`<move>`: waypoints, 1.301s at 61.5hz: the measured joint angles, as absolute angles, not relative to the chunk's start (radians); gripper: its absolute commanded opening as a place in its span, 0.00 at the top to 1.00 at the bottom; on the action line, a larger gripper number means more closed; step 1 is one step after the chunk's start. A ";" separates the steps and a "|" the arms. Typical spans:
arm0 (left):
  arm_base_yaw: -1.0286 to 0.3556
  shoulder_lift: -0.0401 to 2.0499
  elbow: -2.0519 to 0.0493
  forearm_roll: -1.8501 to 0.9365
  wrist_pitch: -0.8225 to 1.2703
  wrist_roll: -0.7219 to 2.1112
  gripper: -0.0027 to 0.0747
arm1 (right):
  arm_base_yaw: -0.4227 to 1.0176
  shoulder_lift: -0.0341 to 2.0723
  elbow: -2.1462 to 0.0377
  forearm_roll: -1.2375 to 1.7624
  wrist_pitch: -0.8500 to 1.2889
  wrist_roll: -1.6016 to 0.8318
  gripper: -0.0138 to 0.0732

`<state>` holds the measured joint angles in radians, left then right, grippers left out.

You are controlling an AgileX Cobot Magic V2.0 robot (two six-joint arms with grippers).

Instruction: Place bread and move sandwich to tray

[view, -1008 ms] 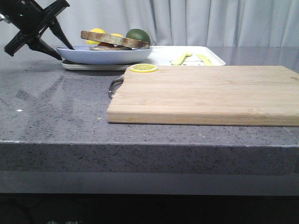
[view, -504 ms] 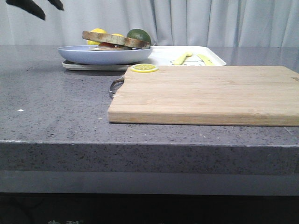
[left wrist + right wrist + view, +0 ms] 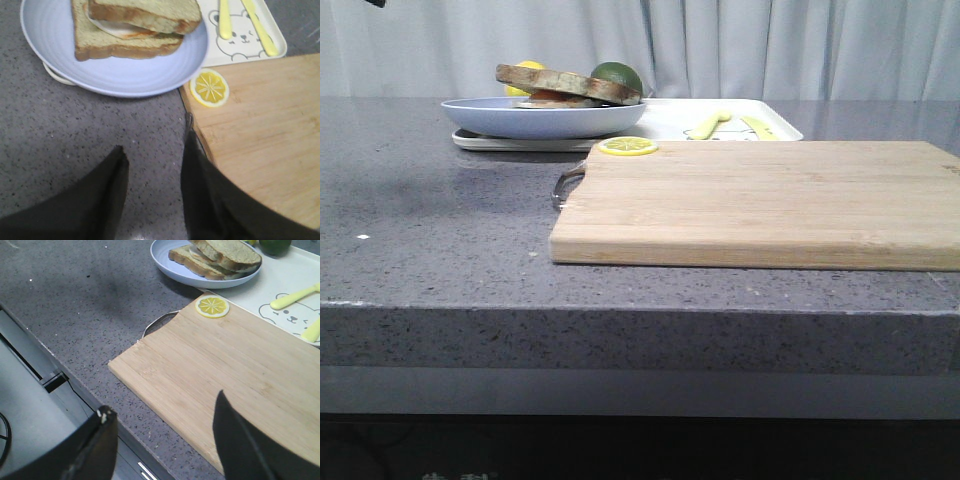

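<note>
The sandwich (image 3: 570, 85) lies on the round pale-blue plate (image 3: 545, 118): two toast slices with fried egg between. The top slice lies slightly askew. The plate rests on the left end of the white tray (image 3: 740, 112) and overhangs it. In the left wrist view my left gripper (image 3: 152, 150) is open and empty, above the grey counter, short of the plate (image 3: 125, 75). My right gripper (image 3: 162, 412) is open and empty over the counter's front edge, by the cutting board. The sandwich (image 3: 220, 255) is far from it.
A light wooden cutting board (image 3: 770, 200) with a metal handle (image 3: 565, 185) fills the middle and right. A lemon slice (image 3: 627, 146) lies on its far left corner. Yellow cutlery (image 3: 720, 124) lies on the tray. A lime (image 3: 617, 73) and a lemon (image 3: 525, 67) sit behind the plate.
My left gripper has risen from beside the plate up and out of the front view's top left corner. The plate and the sandwich have stayed in place.
</note>
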<state>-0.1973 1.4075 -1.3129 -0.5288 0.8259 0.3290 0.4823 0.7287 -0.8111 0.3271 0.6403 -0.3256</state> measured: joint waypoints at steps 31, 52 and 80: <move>-0.309 0.941 -0.901 -0.494 0.705 0.500 0.63 | 0.482 0.729 -0.811 0.327 0.640 -0.326 0.33; -0.309 0.673 -0.729 -0.436 0.645 0.515 0.63 | 0.482 0.729 -0.811 0.327 0.640 -0.326 0.33; -0.309 0.630 -0.704 -0.433 0.640 0.515 0.70 | 0.482 0.729 -0.811 0.327 0.640 -0.326 0.52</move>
